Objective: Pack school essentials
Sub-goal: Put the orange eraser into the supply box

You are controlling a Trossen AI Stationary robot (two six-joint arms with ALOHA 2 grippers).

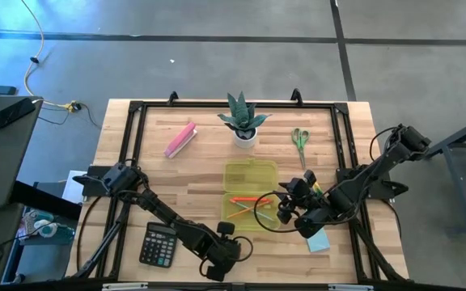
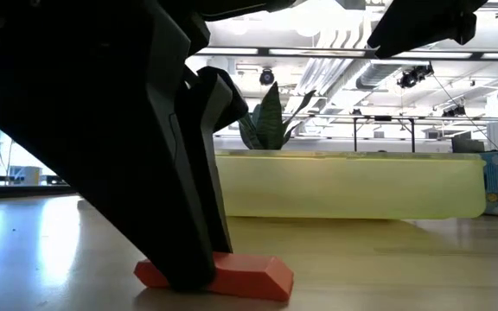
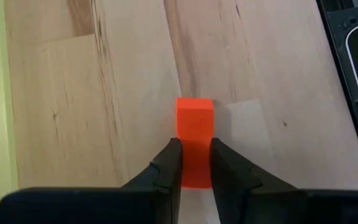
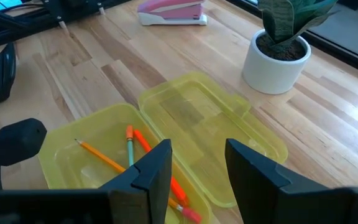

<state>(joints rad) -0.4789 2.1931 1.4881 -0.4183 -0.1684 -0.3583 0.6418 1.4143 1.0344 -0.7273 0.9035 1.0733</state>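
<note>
An orange-red block [image 3: 194, 121] lies flat on the wood near the table's front edge, and my left gripper [image 3: 196, 158] is shut on it; the low view shows the block [image 2: 249, 275] resting on the table. The yellow case [image 1: 249, 198] lies open mid-table with an orange pencil [image 4: 98, 157], a green pencil [image 4: 130, 149] and a red-orange pen [image 4: 160, 165] in its tray. Above the case's right side my right gripper [image 4: 197, 155] hovers open, with nothing between its fingers. Green-handled scissors [image 1: 300, 140] lie at the far right, and a light-blue note pad [image 1: 319, 242] lies at the near right. My left gripper pinches the block's two long sides [image 3: 185, 149] between its two fingers, toward one end of the block. The fingers come steeply from above and lie across it. The block rests flat on the table, its other end [image 2: 271, 276] sticking out free.
A black calculator [image 1: 158, 245] lies left of my left gripper. A pink bar [image 1: 180, 139] and a potted plant [image 1: 244, 121] stand at the far side. A black frame [image 1: 136, 109] rims the table. Bare wood lies between the case and the calculator.
</note>
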